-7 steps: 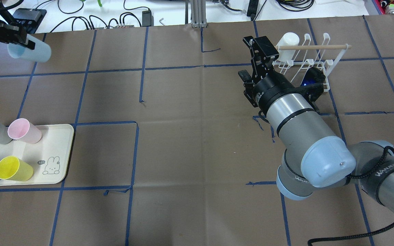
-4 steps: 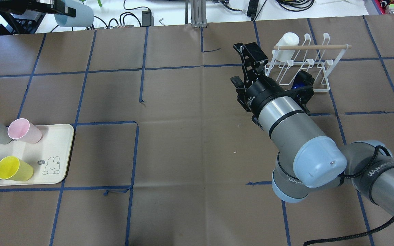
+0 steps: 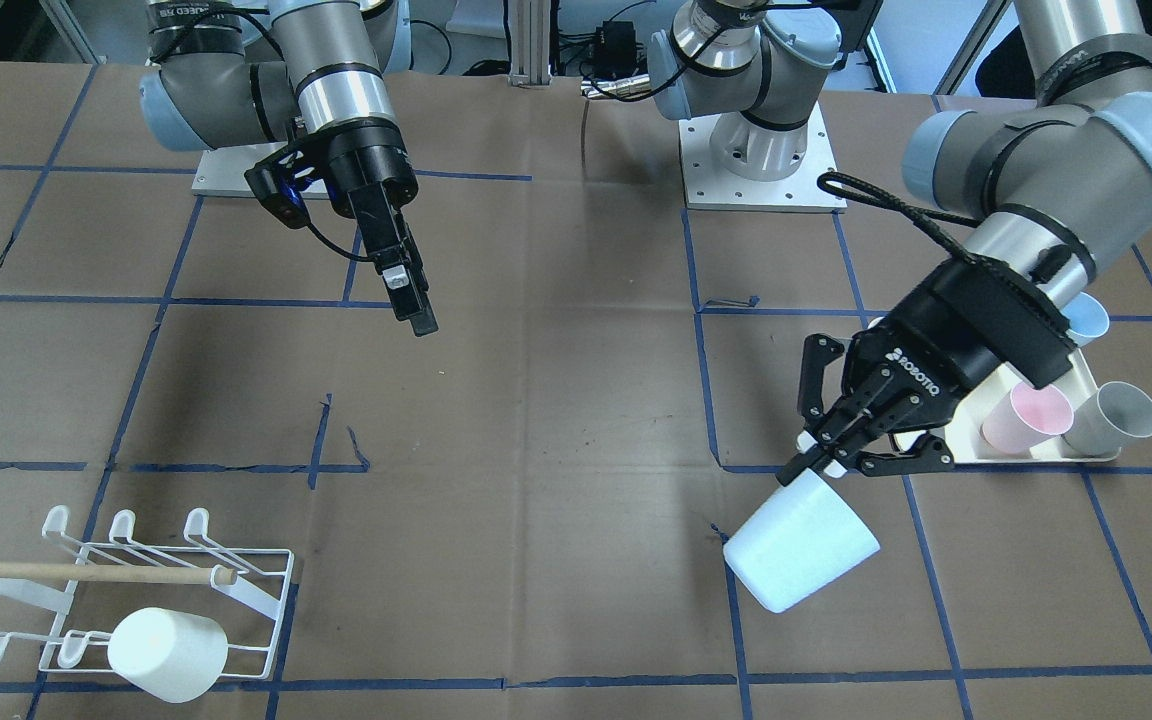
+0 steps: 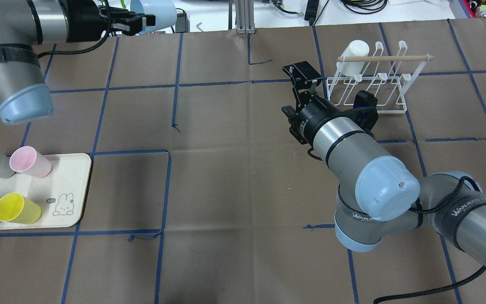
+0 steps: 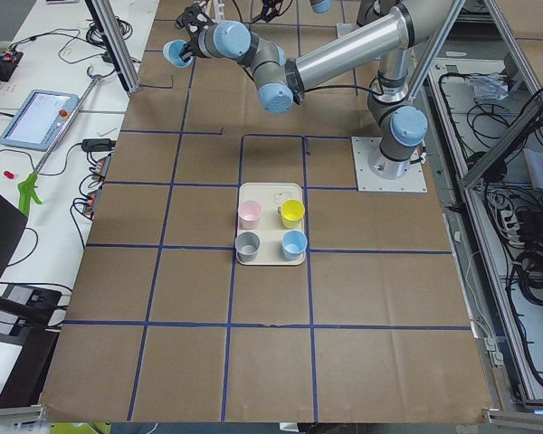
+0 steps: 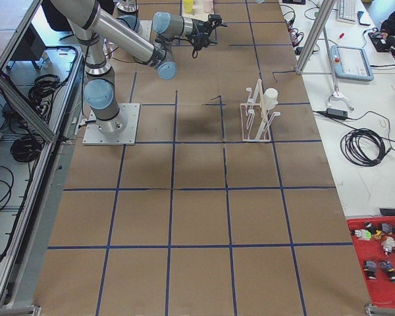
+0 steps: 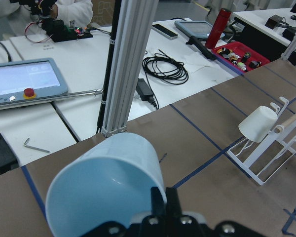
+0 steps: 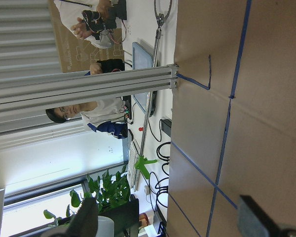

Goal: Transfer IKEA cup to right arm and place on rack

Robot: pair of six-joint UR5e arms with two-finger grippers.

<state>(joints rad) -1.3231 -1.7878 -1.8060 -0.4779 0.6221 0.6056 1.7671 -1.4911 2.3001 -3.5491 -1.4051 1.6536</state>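
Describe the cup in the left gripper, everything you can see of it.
The cup is a plain pale blue tumbler, plastic by its look, tapered, handleless, empty inside. It is tilted on its side in the air, mouth toward the left gripper, base pointing away. The gripper is shut on its rim; nothing else touches it. It hangs over the far part of the table from the robot, left of centre, well apart from the rack.

Bare table [image 4: 234,169] between tray [image 4: 74,177] and rack [image 4: 390,90]; white cup [image 4: 355,50] on rack.
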